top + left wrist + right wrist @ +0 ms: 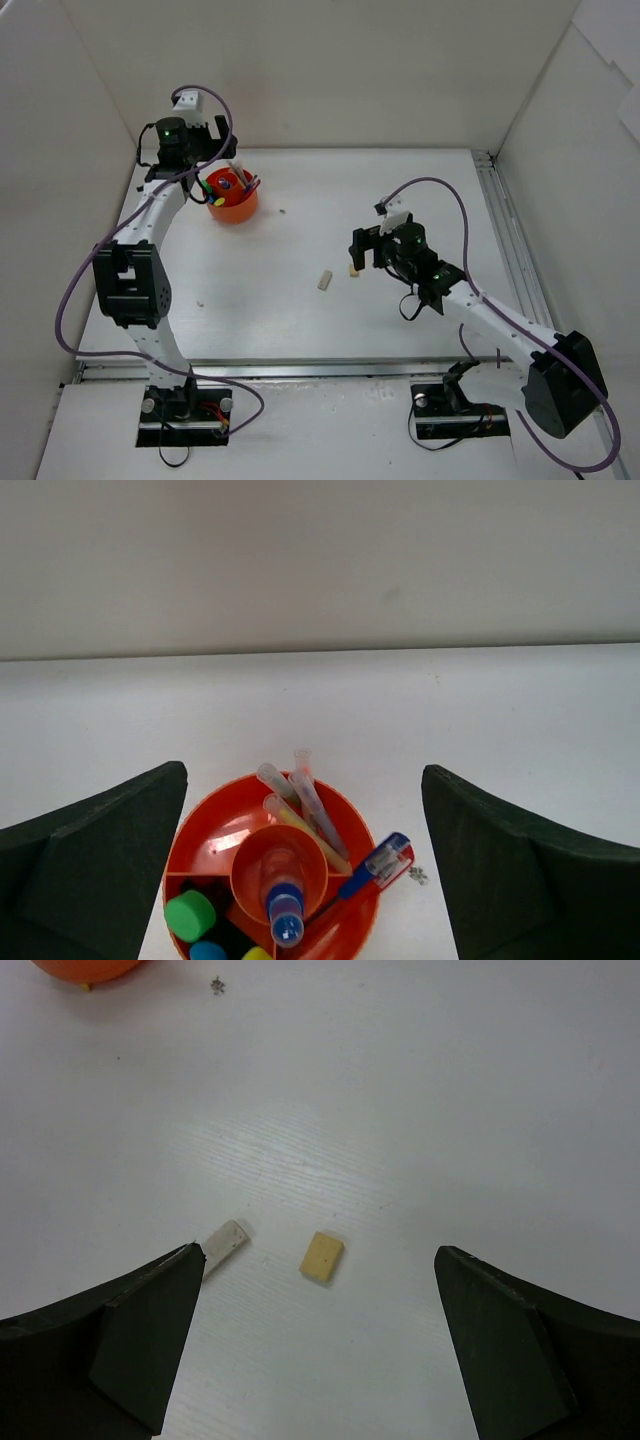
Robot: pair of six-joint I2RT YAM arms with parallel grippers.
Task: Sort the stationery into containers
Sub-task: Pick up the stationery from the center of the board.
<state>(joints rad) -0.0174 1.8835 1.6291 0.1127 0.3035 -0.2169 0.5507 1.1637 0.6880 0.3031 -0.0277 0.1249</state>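
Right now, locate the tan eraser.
Right wrist view: the tan eraser lies on the table, framed by the open right claw, right of the whitish eraser.

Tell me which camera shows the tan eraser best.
The right wrist view: the tan eraser lies near the middle, unobstructed, its rectangular shape and colour plain, beside a paler eraser. The top external view shows it only as a tiny speck. The left wrist view misses it entirely.

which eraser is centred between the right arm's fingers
The tan, squarish eraser, midway between them in the right wrist view; the paler, longer eraser lies off to one side.
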